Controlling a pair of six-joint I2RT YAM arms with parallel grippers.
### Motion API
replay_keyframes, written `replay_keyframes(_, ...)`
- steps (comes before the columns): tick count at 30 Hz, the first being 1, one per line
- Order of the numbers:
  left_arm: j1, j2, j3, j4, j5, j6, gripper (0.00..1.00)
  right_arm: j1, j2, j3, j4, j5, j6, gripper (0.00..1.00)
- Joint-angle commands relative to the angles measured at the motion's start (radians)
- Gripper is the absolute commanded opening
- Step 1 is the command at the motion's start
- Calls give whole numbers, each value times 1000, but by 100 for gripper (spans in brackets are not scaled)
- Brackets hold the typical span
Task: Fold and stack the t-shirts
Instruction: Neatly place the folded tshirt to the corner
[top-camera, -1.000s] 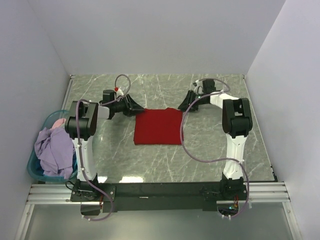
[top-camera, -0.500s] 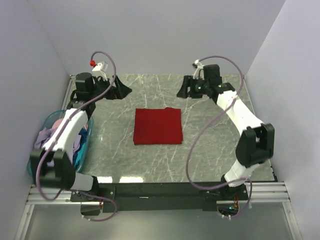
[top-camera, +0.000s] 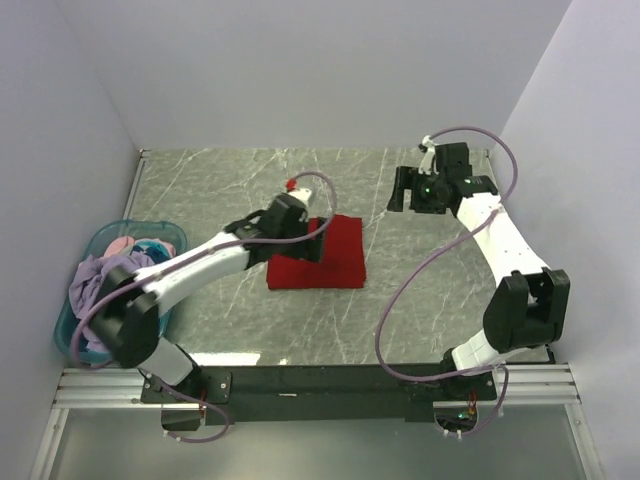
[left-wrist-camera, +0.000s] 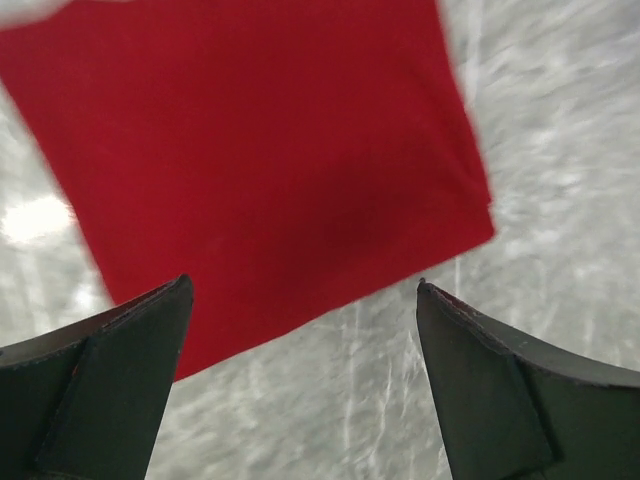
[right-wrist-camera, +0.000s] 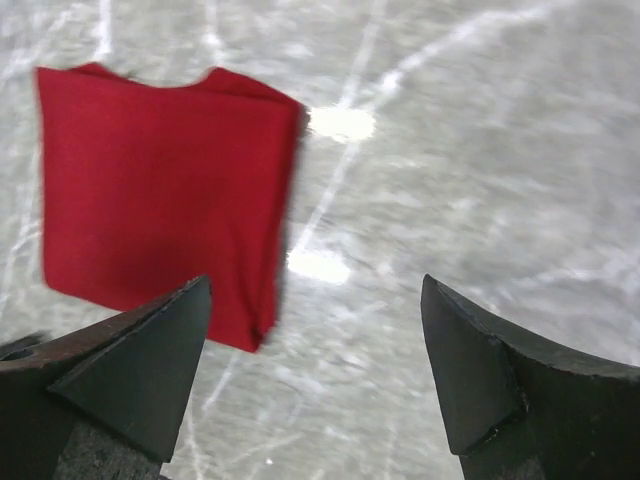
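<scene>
A bright red t-shirt (top-camera: 330, 258) lies folded into a flat rectangle on the marble table (top-camera: 440, 290). My left gripper (top-camera: 318, 243) hovers open over its left part; in the left wrist view the red t-shirt (left-wrist-camera: 270, 150) fills the upper frame and the left gripper (left-wrist-camera: 303, 285) holds nothing. My right gripper (top-camera: 398, 192) hangs open above bare marble to the right of the shirt. The right wrist view has the red t-shirt (right-wrist-camera: 150, 200) at left and the right gripper (right-wrist-camera: 315, 280) empty. A lavender t-shirt (top-camera: 105, 295) drapes over the basket, with pink (top-camera: 119, 243) and teal-blue (top-camera: 155, 247) cloth inside.
A translucent teal plastic basket (top-camera: 68, 340) stands at the table's left edge. White walls close in the back and both sides. Purple cables loop off both arms. The black base rail (top-camera: 320, 385) runs along the near edge.
Both grippers let go of the red shirt's far corners and opened wide. The left arm swung to the back-left corner, then back over the shirt. The right arm drew off to the right.
</scene>
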Motion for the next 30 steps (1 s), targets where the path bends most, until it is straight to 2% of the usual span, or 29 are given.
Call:
replay_keyframes(1,-35,110,91,-54,-103,-130,99,-22,-99,-58,-9,42,-24,91)
replay_keyframes(9,-44,385,222,-93,-172,-196,99,-58,-139,-95,5,44,-26,93)
replay_keyframes(13,18,475,248,-122,-135,-172,99,-74,-127,-83,-9,31,-27,93)
replay_keyframes(20,296,584,297,-194,-103,-41,100,-115,-114,-72,-20,-2,-24,94)
replay_keyframes(24,423,629,369,-229,-137,93,99,-129,-121,-71,-21,-7,-27,95)
replay_keyframes(25,475,641,422,-243,-125,115,99,-129,-117,-68,-29,-10,-30,95)
replay_keyframes(30,592,747,641,-304,-141,284,99,-167,-104,-56,-38,-42,-30,95)
